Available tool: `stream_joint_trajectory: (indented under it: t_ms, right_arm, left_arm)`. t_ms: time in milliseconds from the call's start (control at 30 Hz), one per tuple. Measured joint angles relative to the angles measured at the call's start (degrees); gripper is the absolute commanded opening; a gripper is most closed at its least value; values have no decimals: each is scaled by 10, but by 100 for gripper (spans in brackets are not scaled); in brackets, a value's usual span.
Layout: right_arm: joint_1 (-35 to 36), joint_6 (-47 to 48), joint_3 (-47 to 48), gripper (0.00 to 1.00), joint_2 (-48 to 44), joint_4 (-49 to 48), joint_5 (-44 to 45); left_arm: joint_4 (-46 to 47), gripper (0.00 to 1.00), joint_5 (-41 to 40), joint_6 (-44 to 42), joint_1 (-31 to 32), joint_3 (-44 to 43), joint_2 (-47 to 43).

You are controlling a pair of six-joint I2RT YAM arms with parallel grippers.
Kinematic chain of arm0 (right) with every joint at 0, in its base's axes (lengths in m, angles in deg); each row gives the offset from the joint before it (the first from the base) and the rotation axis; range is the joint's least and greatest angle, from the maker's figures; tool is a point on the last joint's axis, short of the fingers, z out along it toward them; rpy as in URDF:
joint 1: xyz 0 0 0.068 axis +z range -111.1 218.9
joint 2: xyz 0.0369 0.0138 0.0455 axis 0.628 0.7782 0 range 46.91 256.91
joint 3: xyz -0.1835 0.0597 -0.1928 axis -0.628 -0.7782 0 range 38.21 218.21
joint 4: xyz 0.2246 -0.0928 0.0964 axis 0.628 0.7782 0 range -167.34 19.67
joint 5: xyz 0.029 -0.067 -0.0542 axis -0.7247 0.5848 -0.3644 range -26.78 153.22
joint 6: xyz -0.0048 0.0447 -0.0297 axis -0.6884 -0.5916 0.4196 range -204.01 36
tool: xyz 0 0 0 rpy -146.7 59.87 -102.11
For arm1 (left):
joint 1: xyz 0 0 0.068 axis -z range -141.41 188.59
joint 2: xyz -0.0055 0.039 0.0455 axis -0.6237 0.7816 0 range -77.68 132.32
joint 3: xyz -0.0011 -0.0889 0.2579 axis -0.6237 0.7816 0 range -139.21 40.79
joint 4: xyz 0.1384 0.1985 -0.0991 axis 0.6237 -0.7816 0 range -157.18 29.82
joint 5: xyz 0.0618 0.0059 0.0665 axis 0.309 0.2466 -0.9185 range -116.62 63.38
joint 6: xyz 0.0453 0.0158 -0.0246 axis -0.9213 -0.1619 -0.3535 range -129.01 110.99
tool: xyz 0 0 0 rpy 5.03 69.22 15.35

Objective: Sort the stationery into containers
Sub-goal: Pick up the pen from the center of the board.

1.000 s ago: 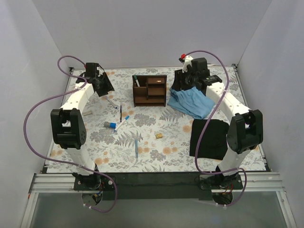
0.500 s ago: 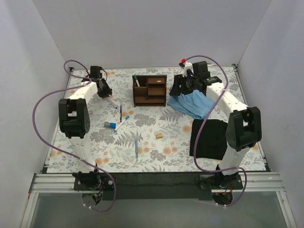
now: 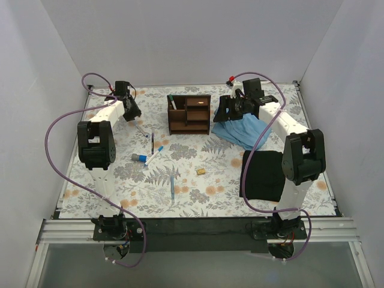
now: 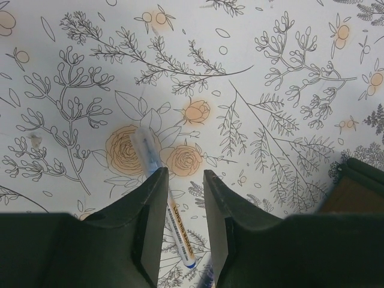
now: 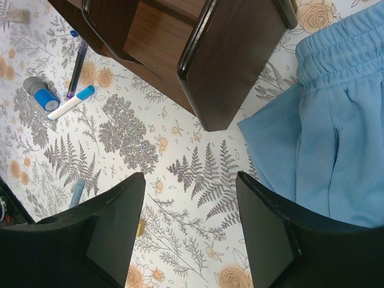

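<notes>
Above a clear-capped white pen (image 4: 174, 215), fingers parted, the left gripper (image 4: 185, 179) hangs low over the floral mat (image 4: 288, 90), not yet placed so that closing would pinch the barrel. That pen lies near 9 o'clock of the wooden organizer (image 3: 189, 114). The right gripper (image 5: 191, 180), jaws wide and empty, hovers by the organizer's 3 o'clock side, likely waiting.

Organizer (image 3: 189, 114) at upper centre of the top view; pens (image 3: 152, 143) and cylinder (image 3: 139, 158) to its lower left, block (image 3: 201, 171) below, cloth (image 3: 243, 131) just right.
</notes>
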Motion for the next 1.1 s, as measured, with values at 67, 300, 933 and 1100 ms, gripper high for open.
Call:
stream_joint_trajectory:
  t_ms: [67,300,933,1100]
  right_arm:
    - [-3,0,1,71,0,0,-3]
    - [-9,-3,4,72,6,0,-14]
    - [-19,-15,2,72,7,-7,-26]
    - [-27,-13,6,70,7,-3,-25]
  left_arm:
    - [-3,36,-3,0,0,0,0]
    - [-19,35,-32,2,0,2,0]
    - [-29,0,-34,-16,0,-25,48]
    - [-29,0,-5,-33,0,-26,46]
